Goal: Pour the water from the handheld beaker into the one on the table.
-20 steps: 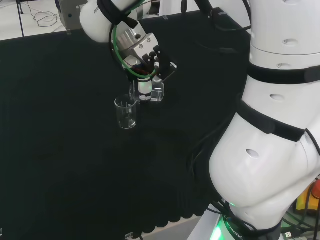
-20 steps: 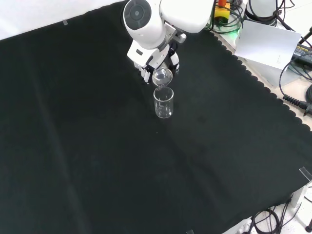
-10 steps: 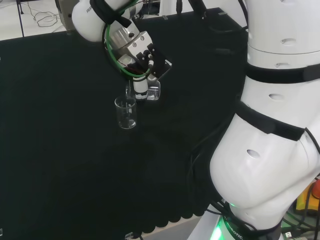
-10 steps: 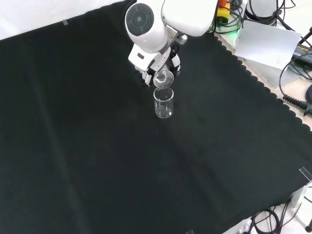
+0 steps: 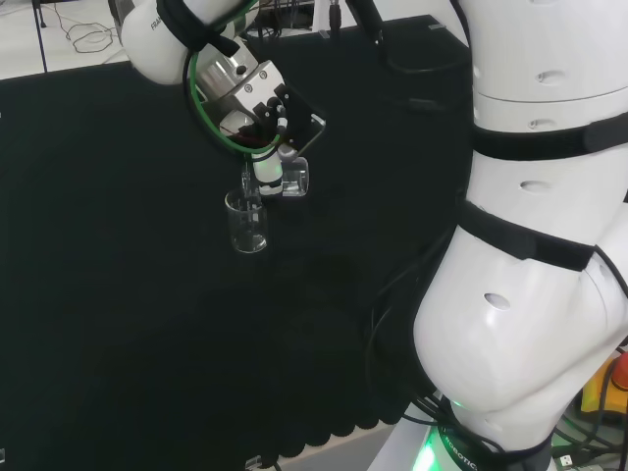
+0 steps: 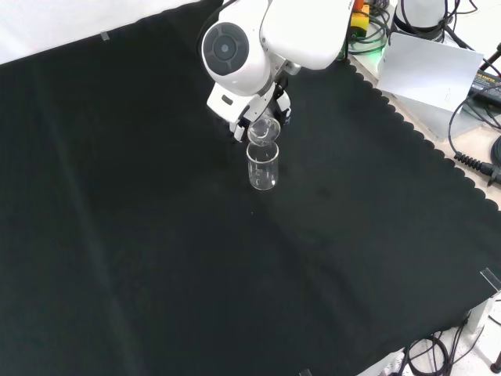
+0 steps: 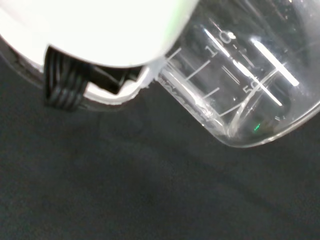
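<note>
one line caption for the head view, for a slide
Robot hand tips a clear held beaker over the empty-looking beaker standing on black cloth.

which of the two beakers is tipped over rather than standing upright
The beaker in the hand: this held beaker is tilted, mouth toward the other. The beaker on the cloth stands upright just below it.

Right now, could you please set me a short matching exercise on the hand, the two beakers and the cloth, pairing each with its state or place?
Things:
1. hand
2. held beaker
3. standing beaker
4. black cloth

States:
A. upright on the cloth, mouth open upward
B. covers the bench under everything
C. tilted, its lip over the other vessel
D. curled round a clear vessel

Pairs: 1-D, 2-C, 3-A, 4-B
</note>
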You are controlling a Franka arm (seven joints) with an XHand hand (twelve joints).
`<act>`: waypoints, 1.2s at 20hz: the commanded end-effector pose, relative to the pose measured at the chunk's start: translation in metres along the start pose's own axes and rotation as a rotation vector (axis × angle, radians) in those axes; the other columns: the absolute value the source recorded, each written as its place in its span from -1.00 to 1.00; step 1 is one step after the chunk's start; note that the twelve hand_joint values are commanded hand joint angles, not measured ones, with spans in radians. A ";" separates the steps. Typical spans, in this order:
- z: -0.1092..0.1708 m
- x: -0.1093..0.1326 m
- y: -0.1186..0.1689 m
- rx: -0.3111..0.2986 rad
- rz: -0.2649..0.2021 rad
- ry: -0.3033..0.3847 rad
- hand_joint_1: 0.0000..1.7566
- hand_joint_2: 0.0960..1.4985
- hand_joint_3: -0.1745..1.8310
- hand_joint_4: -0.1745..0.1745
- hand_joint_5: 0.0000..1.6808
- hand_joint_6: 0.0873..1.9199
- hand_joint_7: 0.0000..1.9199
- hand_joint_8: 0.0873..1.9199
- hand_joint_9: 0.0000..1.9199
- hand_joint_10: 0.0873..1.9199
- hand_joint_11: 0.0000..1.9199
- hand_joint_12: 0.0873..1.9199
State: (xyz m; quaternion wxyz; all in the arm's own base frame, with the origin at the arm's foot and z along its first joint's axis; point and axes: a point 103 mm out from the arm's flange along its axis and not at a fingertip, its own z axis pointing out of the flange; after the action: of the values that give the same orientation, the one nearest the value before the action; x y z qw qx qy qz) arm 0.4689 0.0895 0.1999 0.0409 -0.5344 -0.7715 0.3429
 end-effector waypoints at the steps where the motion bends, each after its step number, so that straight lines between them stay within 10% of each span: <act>1: -0.003 0.001 0.001 0.023 0.009 -0.028 0.53 -0.48 0.10 -1.00 0.55 -0.43 0.59 -0.58 0.68 -0.56 0.30 -0.31; 24: -0.019 0.000 0.000 0.073 0.025 -0.074 0.65 -0.49 0.07 -1.00 0.50 -0.44 0.49 -0.51 0.64 -0.62 0.29 -0.32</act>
State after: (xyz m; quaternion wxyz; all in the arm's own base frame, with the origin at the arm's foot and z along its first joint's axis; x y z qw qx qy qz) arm 0.4768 0.0992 0.2137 0.0285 -0.5300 -0.7533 0.3884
